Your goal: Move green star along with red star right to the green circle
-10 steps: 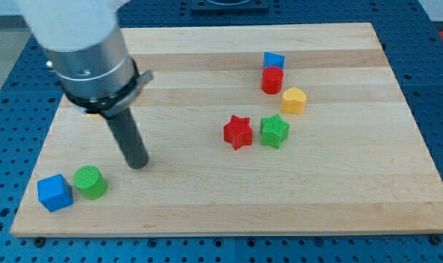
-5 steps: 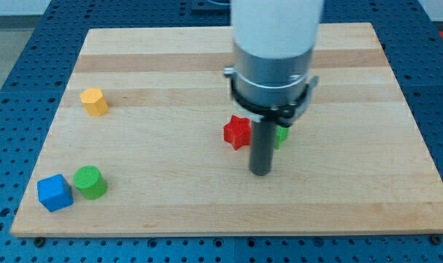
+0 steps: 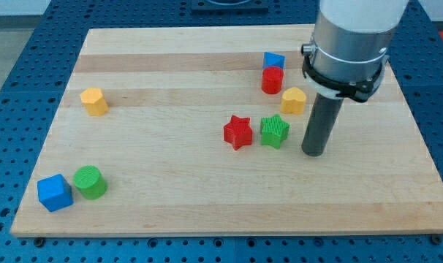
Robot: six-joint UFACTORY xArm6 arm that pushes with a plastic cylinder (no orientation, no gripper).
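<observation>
High oblique view (whole board (image 3: 207, 212))

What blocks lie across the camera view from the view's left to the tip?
Blue cube → green cylinder → red star → green star → my tip.

My tip (image 3: 313, 152) rests on the board (image 3: 207, 204) just to the view's right of the green star (image 3: 274, 131), which sits just right of the red star (image 3: 237, 132). The green circle (image 3: 90, 182) lies far off at the view's lower left, beside a blue cube (image 3: 55, 193).
</observation>
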